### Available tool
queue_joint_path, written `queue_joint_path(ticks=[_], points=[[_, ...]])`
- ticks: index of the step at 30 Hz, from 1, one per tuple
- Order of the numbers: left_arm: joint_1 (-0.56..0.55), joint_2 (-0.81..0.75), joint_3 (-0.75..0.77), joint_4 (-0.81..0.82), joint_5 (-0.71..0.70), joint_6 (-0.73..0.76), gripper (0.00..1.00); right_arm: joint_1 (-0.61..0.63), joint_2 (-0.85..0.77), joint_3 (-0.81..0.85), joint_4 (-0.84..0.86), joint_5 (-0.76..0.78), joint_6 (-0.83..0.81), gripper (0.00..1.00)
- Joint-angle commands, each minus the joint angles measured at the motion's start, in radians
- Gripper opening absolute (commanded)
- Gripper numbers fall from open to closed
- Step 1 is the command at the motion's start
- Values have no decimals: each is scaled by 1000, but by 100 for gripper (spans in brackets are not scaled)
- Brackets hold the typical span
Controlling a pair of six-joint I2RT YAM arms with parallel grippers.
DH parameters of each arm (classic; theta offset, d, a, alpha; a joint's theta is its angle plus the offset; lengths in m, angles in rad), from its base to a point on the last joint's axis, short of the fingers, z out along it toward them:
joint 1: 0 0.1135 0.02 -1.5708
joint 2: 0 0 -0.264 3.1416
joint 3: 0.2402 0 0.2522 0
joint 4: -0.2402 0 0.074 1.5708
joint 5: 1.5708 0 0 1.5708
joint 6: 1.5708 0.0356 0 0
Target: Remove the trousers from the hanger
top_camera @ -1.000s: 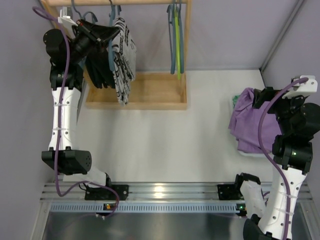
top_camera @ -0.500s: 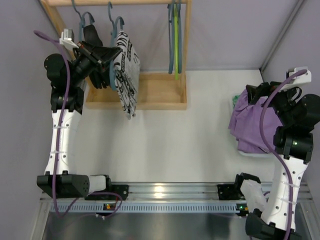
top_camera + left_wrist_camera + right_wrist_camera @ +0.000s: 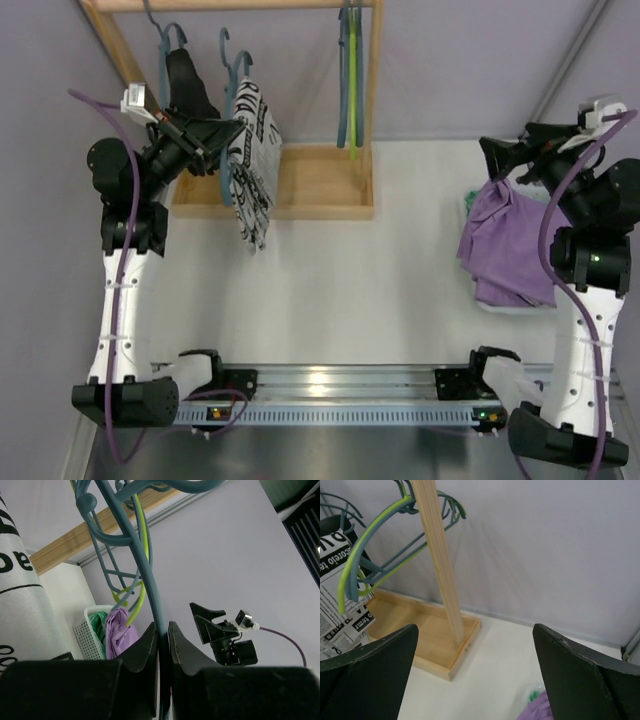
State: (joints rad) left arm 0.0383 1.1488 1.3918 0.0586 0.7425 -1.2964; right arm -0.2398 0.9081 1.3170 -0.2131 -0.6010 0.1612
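Clamps left end effector on blue hanger, now drawn nearer w/ printed trousers on it. Holds right end effector apart, lifted off purple trousers in basket; leaves 2 prs to free.

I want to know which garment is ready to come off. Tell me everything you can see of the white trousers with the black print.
The printed trousers are limp white cloth covered in dense black newspaper-like lettering. They hang folded from a blue hanger on the wooden rack. They hang apart from the black trousers to their left. The left gripper, beside them, is closed on a blue hanger bar. From above, their lower end reaches past the rack's front edge.
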Motion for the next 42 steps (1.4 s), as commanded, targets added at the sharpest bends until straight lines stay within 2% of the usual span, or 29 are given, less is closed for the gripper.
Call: queue_joint_path(ticks=[1,5,6,15,22,27,35,42], points=[[-5,-106,13,221,0,13,0,120,35,79,81,73,-55,99],[-3,-132,-5,221,-9,-39,0,400,104,139,81,234,-146,99],[-5,-135,-11,221,-11,-44,0,439,116,148,90,254,-150,99],[-5,-170,-39,221,-29,-84,0,988,270,215,153,578,-460,99],[-5,-179,-54,195,-45,-107,0,1308,414,168,336,783,-462,99],[-5,-184,-45,158,-46,-115,0,1401,489,130,448,826,-517,99],[-5,-175,-5,158,-58,-150,0,1418,597,76,535,882,-558,99],[-5,-170,6,158,-55,-159,0,1422,678,102,593,909,-565,99]])
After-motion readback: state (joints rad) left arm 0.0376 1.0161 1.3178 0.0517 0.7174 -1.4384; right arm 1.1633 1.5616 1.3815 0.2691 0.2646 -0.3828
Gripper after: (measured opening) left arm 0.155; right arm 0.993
